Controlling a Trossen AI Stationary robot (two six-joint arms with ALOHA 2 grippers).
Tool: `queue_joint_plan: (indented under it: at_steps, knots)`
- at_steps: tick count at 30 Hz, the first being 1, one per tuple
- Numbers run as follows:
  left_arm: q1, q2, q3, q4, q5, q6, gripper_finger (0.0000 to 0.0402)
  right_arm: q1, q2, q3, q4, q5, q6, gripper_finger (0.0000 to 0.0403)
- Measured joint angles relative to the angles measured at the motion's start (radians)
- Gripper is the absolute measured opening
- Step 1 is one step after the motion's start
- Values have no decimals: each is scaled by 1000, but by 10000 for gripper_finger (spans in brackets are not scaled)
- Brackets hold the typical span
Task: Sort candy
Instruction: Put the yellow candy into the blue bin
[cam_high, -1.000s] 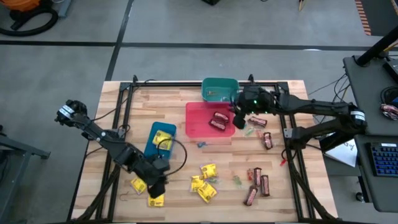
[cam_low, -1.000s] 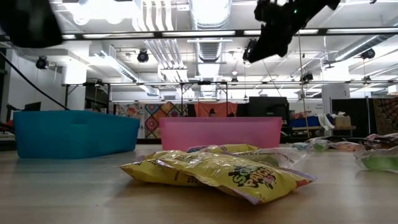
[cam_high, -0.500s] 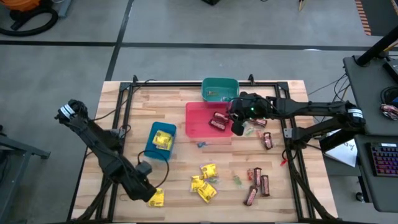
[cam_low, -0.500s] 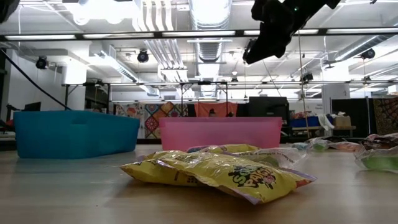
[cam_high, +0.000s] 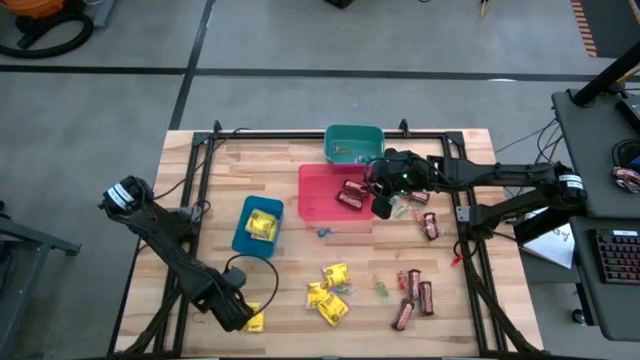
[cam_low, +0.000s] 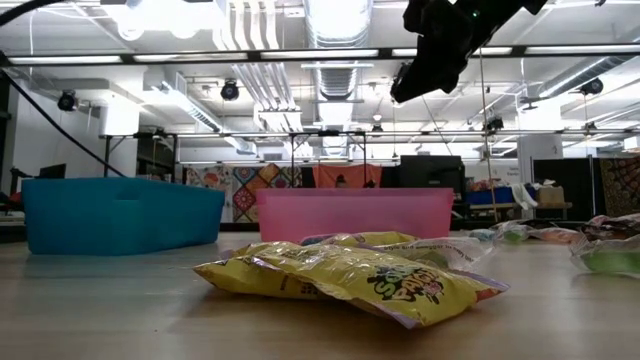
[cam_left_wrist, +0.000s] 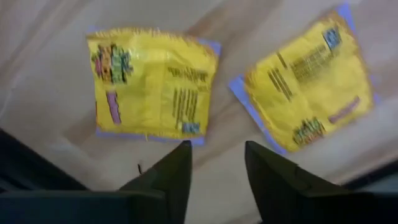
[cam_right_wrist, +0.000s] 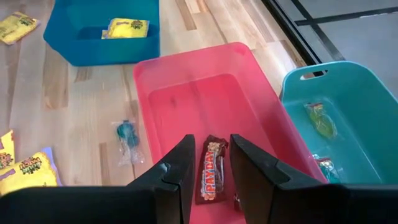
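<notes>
Yellow packets, seven by my count. Two lie in the blue bin (cam_high: 240, 238). Three lie bunched at mid-bench (cam_high: 328, 292). Two lie flat side by side (cam_left_wrist: 152, 84) at the near left corner, though from above only one shows (cam_high: 254, 320).

Brown bars: five lie loose on the bench (cam_high: 290, 160). Two are right of the red bin (cam_high: 318, 195) and three are in a group near the front right (cam_high: 412, 297). More lie inside the red bin at its right end; I cannot count them under the arm.

Small pieces: one blue (cam_right_wrist: 126, 140) on the bench in front of the red bin, and one green (cam_high: 382, 290) beside the packet bunch. In the teal bin (cam_right_wrist: 367, 93) there is one green (cam_right_wrist: 320, 121) and one blue. There are three bins in all.

The left hand (cam_left_wrist: 217, 152) hovers low at the near left corner, just over the two packets. Its fingers are apart with nothing between them, and both packets lie just beyond the tips.

The right hand (cam_right_wrist: 211, 142) hangs high over the right end of the red bin. A bar (cam_right_wrist: 210, 174) shows through the narrow gap between its fingers, but I read it as lying in the bin below. In the low view this hand (cam_low: 440, 50) sits well above the bin rims.
</notes>
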Motion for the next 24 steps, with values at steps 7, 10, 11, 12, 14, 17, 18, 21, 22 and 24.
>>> queue_joint_plan:
  at_steps: [7, 10, 11, 12, 14, 17, 18, 21, 22, 24]
  knots:
    - [1, 98, 0, -5, -28, 58, 207, 18, 0, 0, 0, -1, 6, 89]
    - [1, 126, 0, -6, -29, 67, 216, 18, 0, 0, 0, -1, 7, 93]
    - [1, 133, 0, -6, -32, 68, 215, 18, 0, 0, 0, -1, 9, 93]
    - [1, 137, 0, -7, -33, 69, 214, 18, 0, 0, 0, -1, 12, 93]
    - [1, 146, 1, -7, -34, 74, 206, 18, 0, 0, 0, -1, 12, 92]
    - [1, 154, 3, -4, -36, 82, 185, 18, 0, 0, 0, -1, 12, 88]
    - [1, 155, 3, -2, -38, 82, 176, 18, 0, 0, 0, -1, 12, 88]
    - [1, 156, 4, -1, -40, 82, 144, 18, 0, 0, 0, -1, 12, 87]
    - [1, 156, 4, -1, -41, 82, 131, 18, 0, 0, 0, -1, 12, 86]
    - [1, 156, 3, -3, -42, 82, 106, 18, 0, 0, 0, -1, 12, 86]
